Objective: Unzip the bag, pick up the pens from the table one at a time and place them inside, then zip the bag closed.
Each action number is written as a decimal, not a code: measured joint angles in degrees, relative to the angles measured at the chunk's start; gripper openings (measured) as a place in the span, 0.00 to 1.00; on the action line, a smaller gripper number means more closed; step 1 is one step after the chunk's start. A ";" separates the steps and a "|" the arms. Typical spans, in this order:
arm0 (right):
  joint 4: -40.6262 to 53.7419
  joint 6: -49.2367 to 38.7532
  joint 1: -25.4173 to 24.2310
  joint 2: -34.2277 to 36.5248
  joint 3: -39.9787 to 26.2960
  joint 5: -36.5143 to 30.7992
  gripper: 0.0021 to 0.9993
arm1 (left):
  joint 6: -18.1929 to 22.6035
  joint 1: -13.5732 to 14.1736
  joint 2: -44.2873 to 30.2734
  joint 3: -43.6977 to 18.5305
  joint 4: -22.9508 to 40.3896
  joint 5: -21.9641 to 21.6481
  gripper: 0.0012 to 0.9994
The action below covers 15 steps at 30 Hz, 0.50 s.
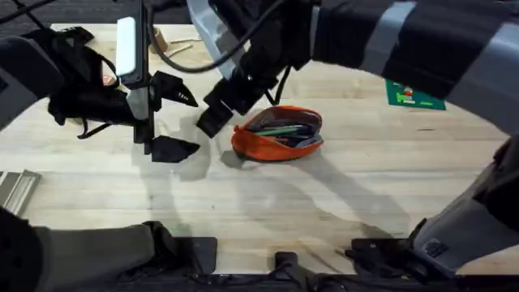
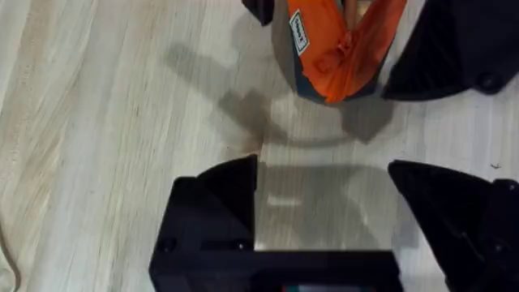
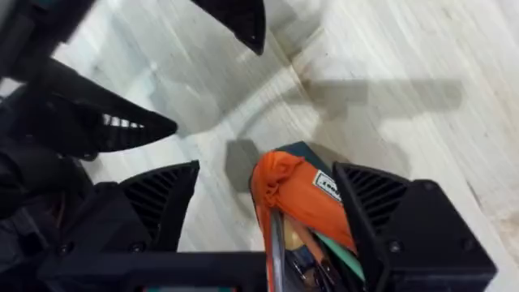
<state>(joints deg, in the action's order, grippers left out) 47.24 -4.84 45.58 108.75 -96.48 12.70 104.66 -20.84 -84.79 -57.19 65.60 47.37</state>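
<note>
A: Bag first. Where's your orange pencil pouch (image 1: pixel 277 134)?

B: Middle of the table (image 1: pixel 324 203), lying flat, zipper open along the top. You can see the light green pen (image 1: pixel 280 130) inside it; something orange sits beside it, but I can't tell whether that's the second pen or the lining.

A: Right gripper (image 1: pixel 217 109)?

B: At the pouch's left end. Your right wrist view has the pouch end (image 3: pixel 296 195) between the two black fingers (image 3: pixel 158 199), jaws spread, not clamped on anything. Can't tell if a finger touches the fabric.

A: Left gripper (image 1: pixel 174 122)?

B: Just left of the pouch, apart from it. Fingers wide apart, nothing between them but bare wood. In its wrist view the zipped end of the pouch (image 2: pixel 340 49) lies ahead of the fingers (image 2: pixel 219 203).

A: Anything else?

B: Green card (image 1: pixel 414 97) well off to the right, wooden utensils (image 1: pixel 174 45) at the far edge, a metal strip (image 1: pixel 15 188) at the left edge.
</note>
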 joint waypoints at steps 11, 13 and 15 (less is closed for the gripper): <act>-3.47 0.15 -0.38 0.10 4.82 -0.74 1.00 | 0.00 0.00 0.00 0.00 -0.01 -0.01 0.99; -3.63 0.15 -0.58 0.43 4.82 -0.74 1.00 | 0.00 0.00 0.00 0.00 -0.02 0.00 0.99; -3.74 0.15 -0.74 1.17 4.82 -0.74 1.00 | 0.00 0.00 0.00 0.00 -0.02 0.00 0.99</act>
<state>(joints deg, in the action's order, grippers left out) 43.51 -4.69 44.85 109.91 -91.66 11.97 104.66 -20.84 -84.79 -57.19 65.59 47.37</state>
